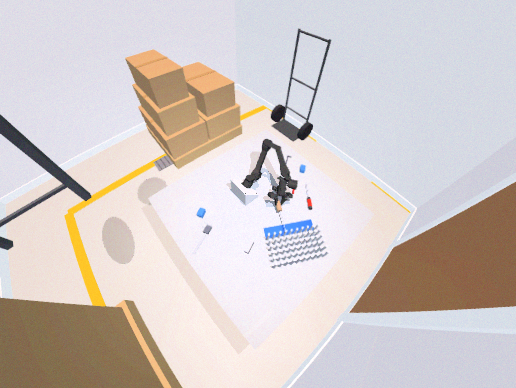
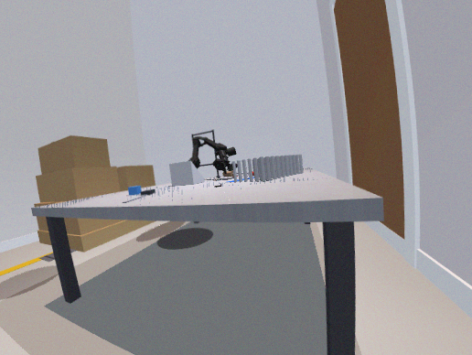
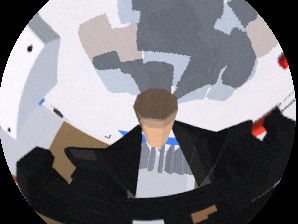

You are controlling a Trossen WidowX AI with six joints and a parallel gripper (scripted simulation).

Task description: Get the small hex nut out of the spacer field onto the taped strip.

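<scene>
My gripper is shut on the wooden handle of a tool. It is low over the table, behind the blue taped strip. The tool's thin dark shaft runs from the handle toward the strip in the top view; its tip is too small to make out. The grey metal spacers stand upright in rows beyond the strip. I cannot make out the hex nut in any view.
A white box stands beside the arm. A red-handled tool lies on the other side. A small bent hook, a grey-handled tool and blue blocks lie on the table.
</scene>
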